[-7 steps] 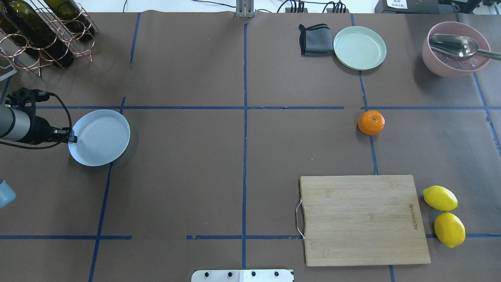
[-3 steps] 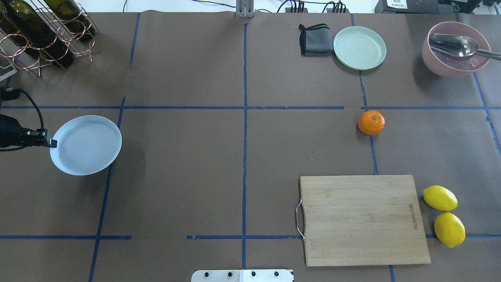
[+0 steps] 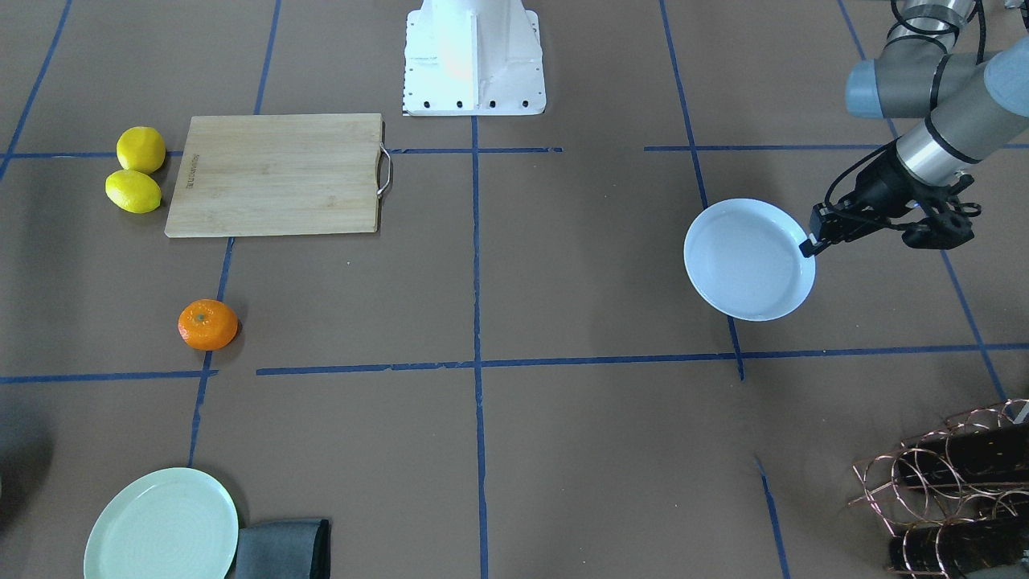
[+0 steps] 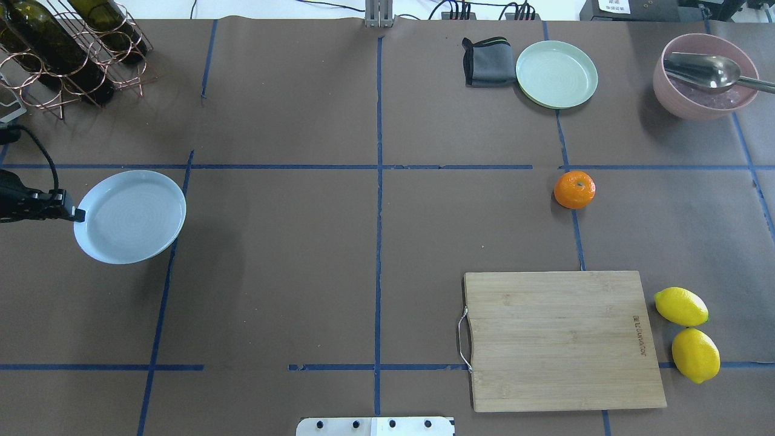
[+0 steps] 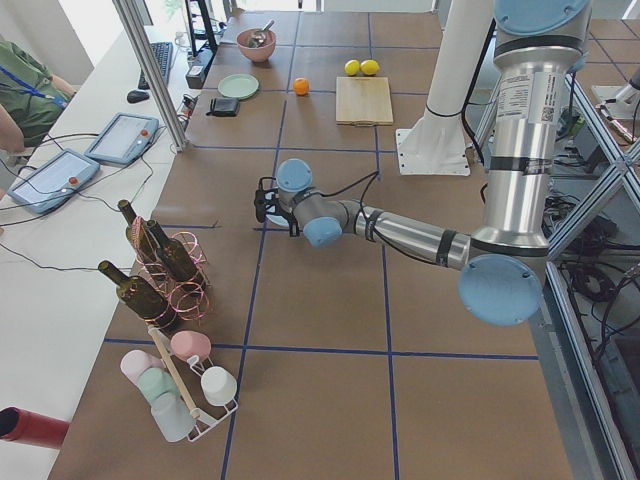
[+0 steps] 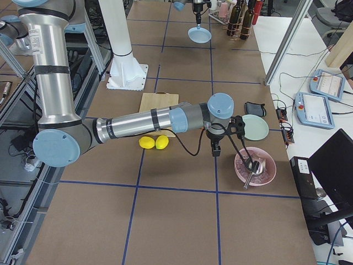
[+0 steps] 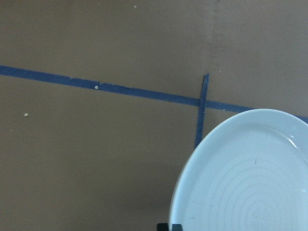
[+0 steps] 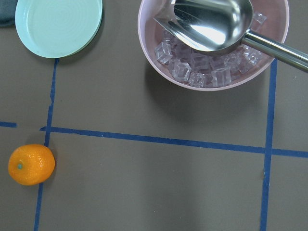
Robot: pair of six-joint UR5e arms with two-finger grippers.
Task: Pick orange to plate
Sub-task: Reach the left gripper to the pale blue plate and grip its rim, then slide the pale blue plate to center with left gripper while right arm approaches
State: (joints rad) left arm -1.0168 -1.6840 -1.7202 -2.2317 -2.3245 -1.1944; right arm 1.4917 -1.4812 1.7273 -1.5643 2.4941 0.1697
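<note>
Orange (image 4: 574, 189) lying apart, two lemons (image 4: 680, 306), left hand (image 4: 77, 215) pinching one plate (image 4: 130, 217), right hand (image 6: 216, 152) openness unclear

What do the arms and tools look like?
Left arm and right arm: silver metal tubes, pale blue round joint caps, black bands. Left tool and right tool: black, with a black cable looping along each wrist. No legible markings.

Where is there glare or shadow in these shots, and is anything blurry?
Right wrist view: harsh white glare on the shiny steel scoop in the pink bowl; the small orange fruit is sharp. Left wrist view: the pale blue-white round plate throws a soft shadow on the brown table paper.
</note>
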